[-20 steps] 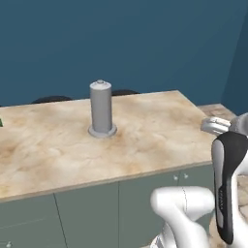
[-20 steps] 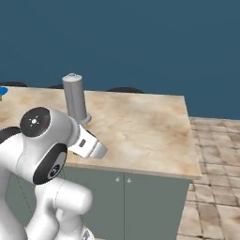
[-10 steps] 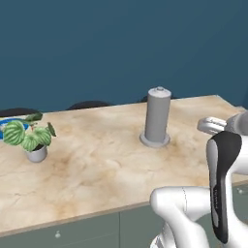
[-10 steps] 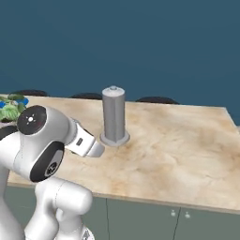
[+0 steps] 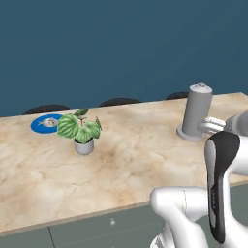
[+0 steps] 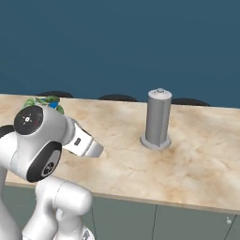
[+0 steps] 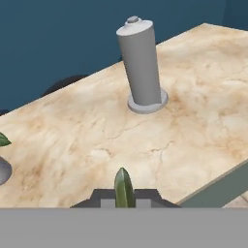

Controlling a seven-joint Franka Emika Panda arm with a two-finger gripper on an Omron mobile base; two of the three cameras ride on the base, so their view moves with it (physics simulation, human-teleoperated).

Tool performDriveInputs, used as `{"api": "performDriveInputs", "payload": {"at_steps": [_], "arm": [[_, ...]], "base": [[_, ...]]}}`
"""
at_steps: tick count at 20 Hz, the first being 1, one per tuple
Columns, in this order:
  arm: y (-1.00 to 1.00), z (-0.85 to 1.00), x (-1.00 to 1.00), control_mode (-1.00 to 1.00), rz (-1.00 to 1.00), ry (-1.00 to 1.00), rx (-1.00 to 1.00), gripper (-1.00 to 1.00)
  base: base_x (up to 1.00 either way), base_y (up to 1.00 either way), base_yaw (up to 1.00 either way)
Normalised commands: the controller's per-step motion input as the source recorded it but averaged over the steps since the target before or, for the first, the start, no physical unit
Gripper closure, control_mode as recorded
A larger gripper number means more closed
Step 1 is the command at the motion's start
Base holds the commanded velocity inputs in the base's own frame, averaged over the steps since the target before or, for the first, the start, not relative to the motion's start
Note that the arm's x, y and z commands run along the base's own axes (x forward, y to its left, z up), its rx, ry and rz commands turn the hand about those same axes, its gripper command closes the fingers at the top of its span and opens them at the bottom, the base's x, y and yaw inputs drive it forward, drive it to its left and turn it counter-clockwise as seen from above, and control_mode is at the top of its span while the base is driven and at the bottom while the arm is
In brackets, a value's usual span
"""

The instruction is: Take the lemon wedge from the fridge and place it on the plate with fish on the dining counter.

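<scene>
We find the base has driven along the counter: the grey canister has slid toward 3 o'clock, and a potted plant and the blue plate with its fish have come into sight at 9 o'clock. The hand is clamped on the lemon wedge, a slim green-yellow sliver. Delivery appears close.

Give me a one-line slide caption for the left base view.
Blue plate with fish behind a potted plant on the dining counter.
</scene>
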Motion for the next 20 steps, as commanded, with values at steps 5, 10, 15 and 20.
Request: {"api": "performDriveInputs", "payload": {"at_steps": [5, 10, 15, 20], "arm": [[0.0, 0.0, 0.0, 1.0, 0.0, 0.0, 0.0, 1.0], [0.0, 0.0, 0.0, 1.0, 0.0, 0.0, 0.0, 1.0], [0.0, 0.0, 0.0, 1.0, 0.0, 0.0, 0.0, 1.0], [0.0, 0.0, 0.0, 1.0, 0.0, 0.0, 0.0, 1.0]], "base": [[-0.18, 1.0, 0.14], [-0.63, 1.0, 0.24], [-0.94, 0.95, 0.29], [0.43, 1.0, 0.08]]}}
